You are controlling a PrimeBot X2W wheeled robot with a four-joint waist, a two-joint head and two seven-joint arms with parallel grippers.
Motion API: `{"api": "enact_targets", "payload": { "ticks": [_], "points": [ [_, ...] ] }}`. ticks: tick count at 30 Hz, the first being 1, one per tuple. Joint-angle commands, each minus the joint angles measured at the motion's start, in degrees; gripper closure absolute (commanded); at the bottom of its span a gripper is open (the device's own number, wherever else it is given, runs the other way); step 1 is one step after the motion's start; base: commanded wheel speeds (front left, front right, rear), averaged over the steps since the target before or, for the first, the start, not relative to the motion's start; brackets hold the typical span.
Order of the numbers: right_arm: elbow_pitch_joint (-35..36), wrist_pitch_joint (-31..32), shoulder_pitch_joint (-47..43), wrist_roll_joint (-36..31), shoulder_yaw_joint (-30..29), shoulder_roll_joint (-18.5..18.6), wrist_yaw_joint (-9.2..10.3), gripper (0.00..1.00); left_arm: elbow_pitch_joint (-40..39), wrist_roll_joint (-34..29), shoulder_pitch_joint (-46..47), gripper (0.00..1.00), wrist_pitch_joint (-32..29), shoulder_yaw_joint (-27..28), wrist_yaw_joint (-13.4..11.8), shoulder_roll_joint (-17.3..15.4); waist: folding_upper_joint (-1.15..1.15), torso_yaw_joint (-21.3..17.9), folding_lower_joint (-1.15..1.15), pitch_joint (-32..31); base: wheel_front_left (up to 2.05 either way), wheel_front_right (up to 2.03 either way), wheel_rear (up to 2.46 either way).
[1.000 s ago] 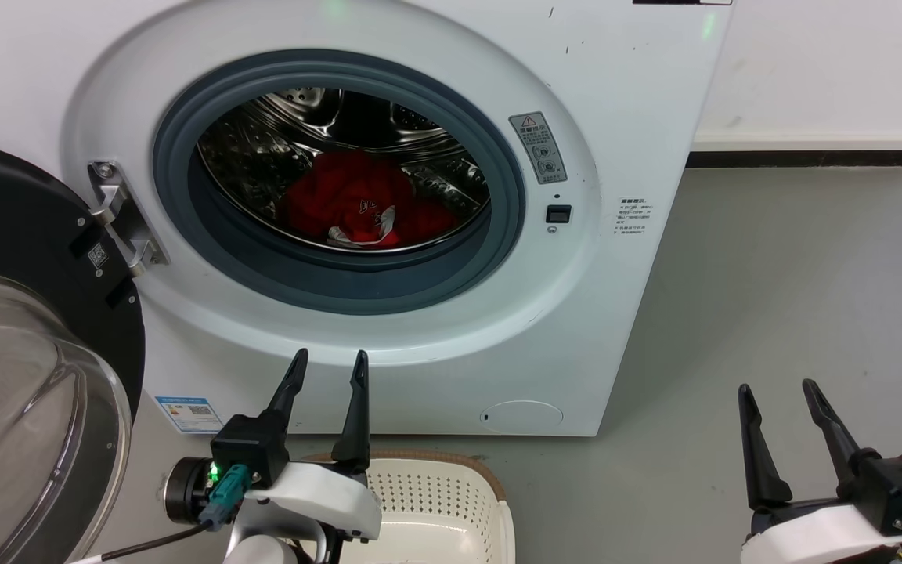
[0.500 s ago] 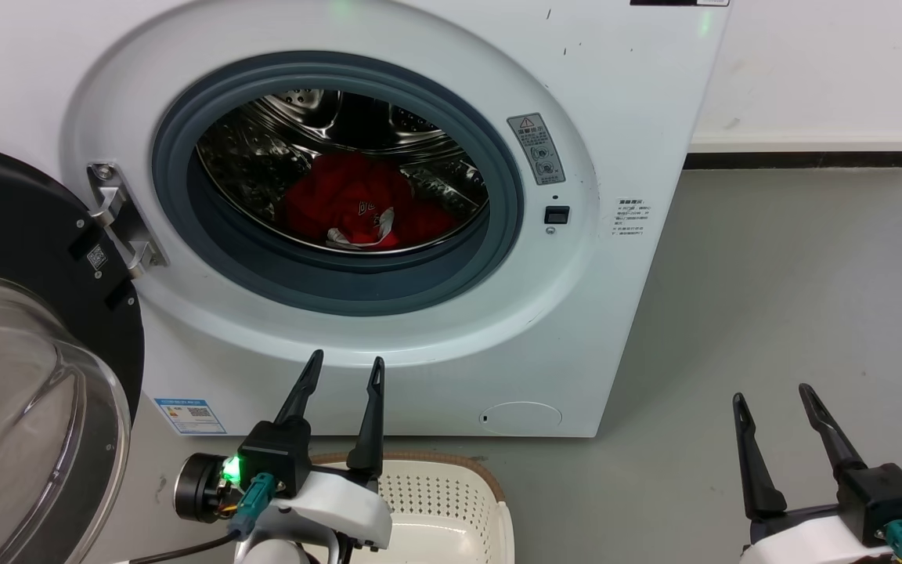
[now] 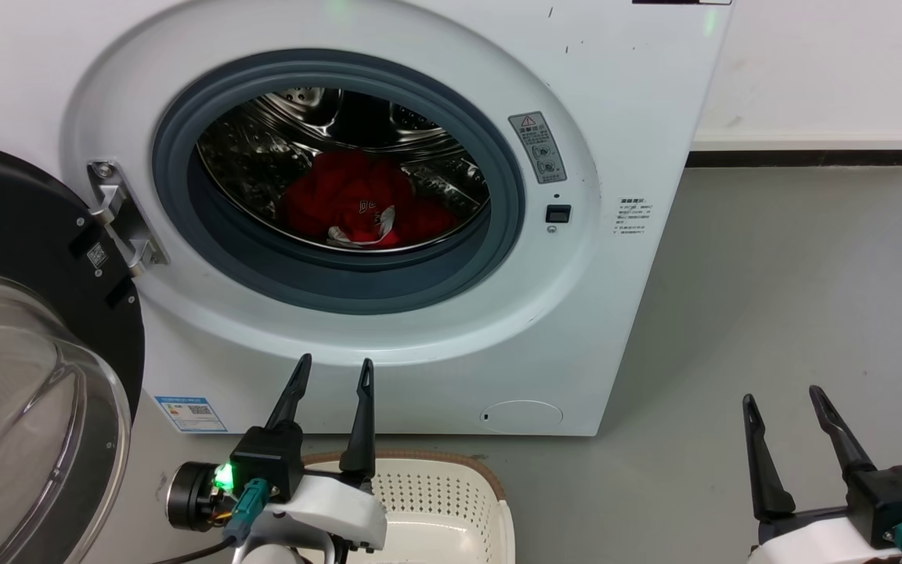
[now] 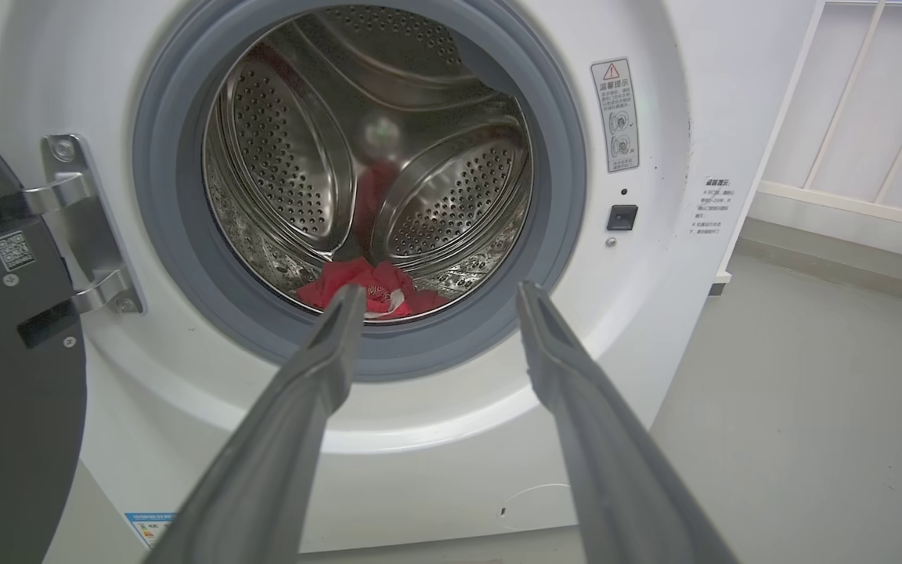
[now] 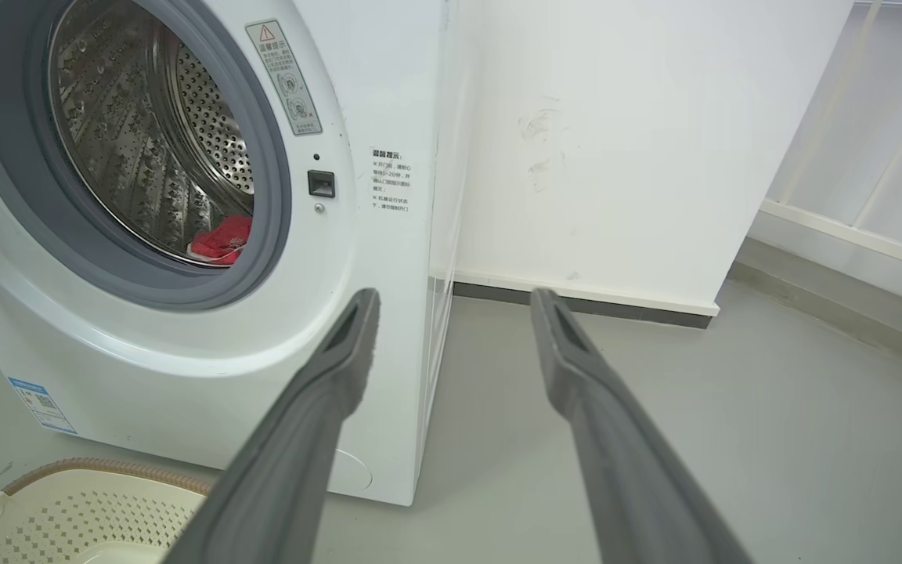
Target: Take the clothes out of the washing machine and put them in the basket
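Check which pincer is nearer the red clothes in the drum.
Left. The left pincer is open just below the washing machine opening, pointing up toward the clothes inside. The right pincer is open off to the machine's right, above the floor.

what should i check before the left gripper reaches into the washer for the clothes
1. Door swung open, porthole unblocked: ok.
2. Clothes lying at the front bottom of the drum: ok.
3. Left gripper open and empty, outside, below the porthole: ok.
4. Right gripper open, off to the right over the floor: ok.
5. Basket on the floor in front of the washing machine: ok.
6. How many garments make up the heap: cannot tell.
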State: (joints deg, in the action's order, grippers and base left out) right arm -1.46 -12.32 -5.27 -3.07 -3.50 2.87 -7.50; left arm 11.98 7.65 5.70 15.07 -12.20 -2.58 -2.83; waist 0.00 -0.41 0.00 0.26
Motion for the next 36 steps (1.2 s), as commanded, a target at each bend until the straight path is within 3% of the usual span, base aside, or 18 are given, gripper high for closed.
{"api": "enact_targets", "payload": {
  "ticks": [1,19,36],
  "points": [
    [-0.09,-0.04,0.02,0.1,-0.1,0.01,0.02,0.0,-0.27,0.15,-0.59,0.0,0.15,0.1,-0.27,-0.09,0.0,0.04,0.0,0.03,0.0,0.0,0.0],
    [1.28,0.11,1.17,0.96,-0.18,0.0,0.02,0.0,-0.74,0.37,1.0,0.0,0.15,0.08,-1.1,-0.09,0.0,0.97,0.0,2.68,0.0,0.0,0.0],
    [5.73,-0.52,11.28,2.51,3.6,-0.01,0.02,0.0,6.14,-1.94,22.91,0.0,0.14,5.49,-3.12,-0.46,0.0,-2.59,0.0,24.87,0.0,0.0,0.0]
  ]
}}
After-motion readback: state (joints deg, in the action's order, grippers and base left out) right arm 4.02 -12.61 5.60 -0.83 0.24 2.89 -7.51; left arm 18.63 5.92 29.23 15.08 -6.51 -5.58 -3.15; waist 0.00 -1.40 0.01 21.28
